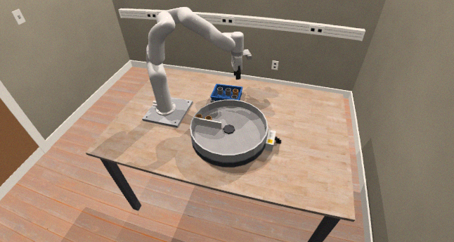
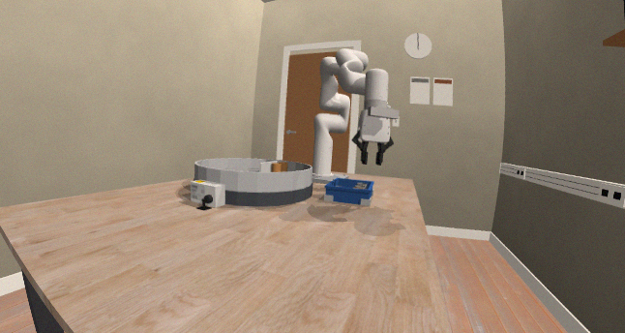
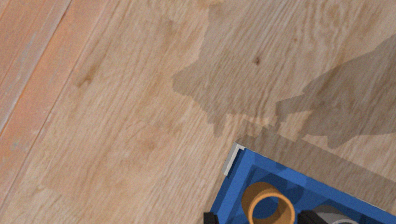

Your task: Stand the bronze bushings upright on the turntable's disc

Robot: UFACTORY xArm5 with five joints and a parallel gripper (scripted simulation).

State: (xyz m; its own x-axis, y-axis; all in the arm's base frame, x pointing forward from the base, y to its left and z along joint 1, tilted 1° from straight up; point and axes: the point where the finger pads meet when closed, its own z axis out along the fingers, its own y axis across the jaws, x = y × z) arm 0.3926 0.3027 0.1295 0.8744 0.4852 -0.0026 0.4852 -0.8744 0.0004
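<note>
Room: olive-grey walls, with a long white socket rail (image 1: 267,24) (image 2: 556,179) at 12 o'clock in the top view.

Surface: one pale wood counter (image 1: 309,155) (image 2: 271,266) (image 3: 125,125), dark-legged.

Item: one round grey turntable (image 1: 228,157) (image 2: 256,180) with raised wall, dark base and a small black hub (image 1: 229,129) at its middle. A thin light-grey divider (image 1: 207,122) runs from near the hub toward 10 o'clock.

Items: two open-topped bronze bushings within the wall, near 10 o'clock in the top view, behind the divider: one outer bushing (image 1: 199,116), one inner bushing (image 1: 208,117). Both look upright; their feet are hidden.

Item: one blue rectangular crate (image 1: 225,99) (image 2: 349,196) (image 3: 229,195), at 12 o'clock from the turntable. Contents: one upright orange-brown bronze bushing (image 1: 235,91) (image 3: 253,192) toward its right end in the top view, and three grey steel bushings, two in line to its 9 o'clock, one at its 6 o'clock.

Item: one white box (image 1: 271,138) (image 2: 205,194) with yellow patch, at 3 o'clock by the turntable.

Item: one white jointed arm (image 1: 159,88) (image 2: 323,147), its black-fingered claw (image 1: 237,77) (image 2: 372,161) (image 3: 257,219) raised above the crate's level, pointing down, fingers parted partway, holding nothing.
</note>
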